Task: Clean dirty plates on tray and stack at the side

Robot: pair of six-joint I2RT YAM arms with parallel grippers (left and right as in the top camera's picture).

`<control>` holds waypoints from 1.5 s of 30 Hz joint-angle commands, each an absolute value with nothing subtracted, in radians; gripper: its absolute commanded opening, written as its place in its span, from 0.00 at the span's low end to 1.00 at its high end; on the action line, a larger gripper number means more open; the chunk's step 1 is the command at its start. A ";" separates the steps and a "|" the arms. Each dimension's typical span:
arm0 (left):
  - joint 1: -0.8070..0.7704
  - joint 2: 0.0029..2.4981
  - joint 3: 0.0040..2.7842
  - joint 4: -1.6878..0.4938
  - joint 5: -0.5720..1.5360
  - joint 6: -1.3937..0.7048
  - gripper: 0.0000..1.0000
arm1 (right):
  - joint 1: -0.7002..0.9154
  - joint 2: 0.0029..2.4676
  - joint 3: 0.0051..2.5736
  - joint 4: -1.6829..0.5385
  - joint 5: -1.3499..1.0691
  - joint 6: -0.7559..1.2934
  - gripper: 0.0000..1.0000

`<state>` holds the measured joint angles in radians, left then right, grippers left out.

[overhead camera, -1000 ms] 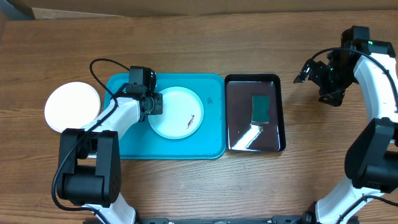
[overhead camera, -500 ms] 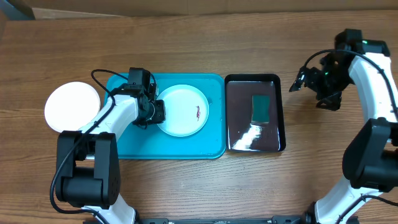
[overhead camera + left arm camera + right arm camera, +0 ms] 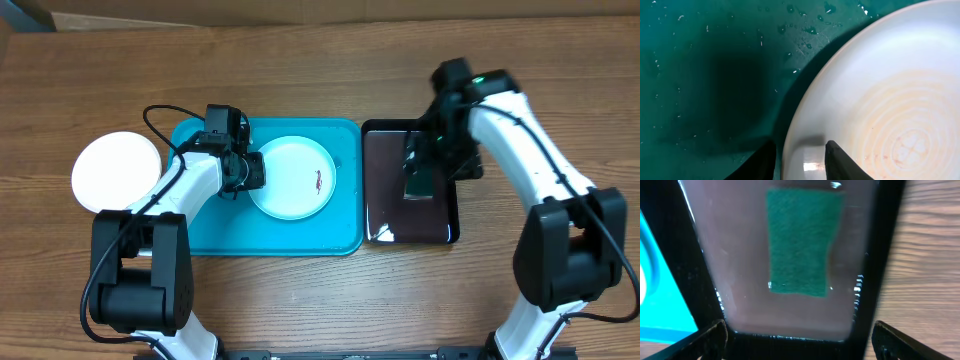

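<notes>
Centrally, the stained plate (image 3: 293, 178) is lying on the turquoise tray (image 3: 300, 238), toward its upper middle, with a small reddish stain (image 3: 317, 180) showing right of the plate's centre. The left gripper (image 3: 243, 170) is part open around this plate's left rim, not yet pinching it. In the left wrist view, one finger is sitting outside the rim on the tray and the other inside on the plate, the jaws narrow around the edge. The right gripper (image 3: 800, 327) is hovering over the black tray (image 3: 380, 190) right of centre, jaws spread wide and holding nothing, with the green sponge (image 3: 802, 242) lying directly ahead.

By its look the plate is light, stiff plastic. Droplets (image 3: 807, 30) on the tray are suggesting a slippery surface, so the raised rim is the sensible place to grip.

Count:
- Two plates are showing: the stained one and a white plate (image 3: 117, 171) resting on the table (image 3: 400, 300) just beside the tray's left edge. Whether the white plate is hiding others beneath cannot be told.
- One turquoise tray, one black tray and one sponge are showing.
</notes>
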<state>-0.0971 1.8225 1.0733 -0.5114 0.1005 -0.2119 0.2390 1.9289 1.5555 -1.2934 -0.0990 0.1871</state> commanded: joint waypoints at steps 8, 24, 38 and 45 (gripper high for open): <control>-0.099 1.810 1.075 -0.517 0.086 -0.232 0.35 | 0.319 1.923 1.338 -0.961 0.052 0.217 0.84; -0.099 1.810 1.075 -0.524 0.085 -0.232 0.35 | 0.319 1.923 1.288 -0.844 0.089 0.216 0.53; -0.099 1.810 1.075 -0.526 0.085 -0.232 0.35 | 0.319 1.924 1.264 -0.831 0.089 0.216 0.52; -0.099 1.810 1.075 -0.523 0.078 -0.232 0.36 | 0.319 1.924 1.265 -0.834 0.089 0.216 0.04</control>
